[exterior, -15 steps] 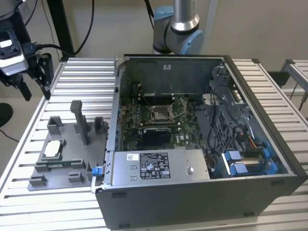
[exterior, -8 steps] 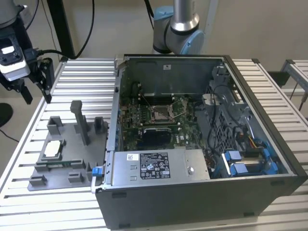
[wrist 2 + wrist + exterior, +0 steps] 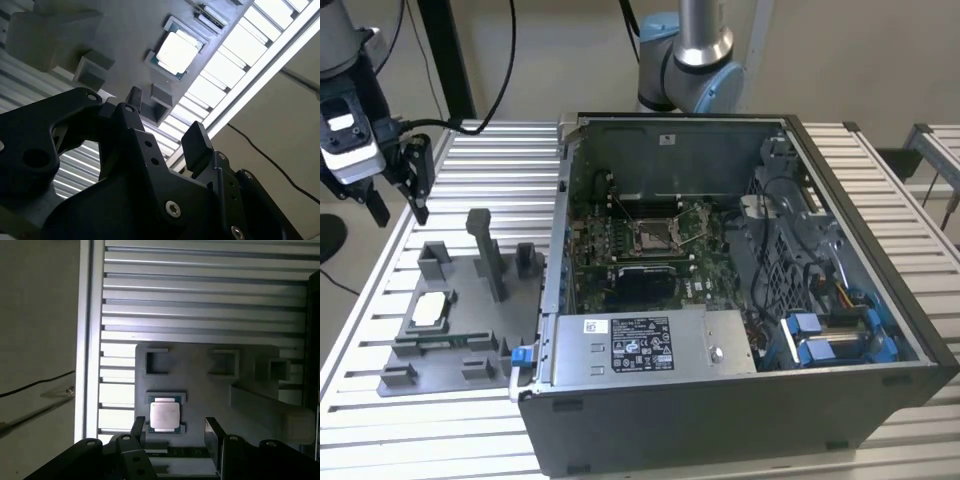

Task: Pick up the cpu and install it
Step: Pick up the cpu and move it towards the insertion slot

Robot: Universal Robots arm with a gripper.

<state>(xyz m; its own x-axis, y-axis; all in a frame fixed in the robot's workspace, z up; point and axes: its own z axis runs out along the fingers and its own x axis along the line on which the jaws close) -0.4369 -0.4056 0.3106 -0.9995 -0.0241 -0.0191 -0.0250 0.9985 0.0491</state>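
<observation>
The cpu [image 3: 428, 312], a small square chip with a pale metal top, lies flat in a holder on the grey fixture tray [image 3: 470, 345] at the exterior view's left. Both wrist views show it too, cpu [image 3: 177, 50] and cpu [image 3: 164, 415], seated in its frame. My gripper [image 3: 398, 200] hangs well above the table, behind the tray, apart from the chip. Its two dark fingers [image 3: 197, 142] stand spread with nothing between them, and the gripper [image 3: 175, 432] shows open over the tray's edge.
An open computer case [image 3: 720, 400] takes up the middle and right of the slatted table [image 3: 470, 160], with a metal-framed socket [image 3: 653, 236] on its motherboard. Upright grey blocks and a post [image 3: 485, 250] rise from the tray. The arm's base [image 3: 685, 60] stands behind the case.
</observation>
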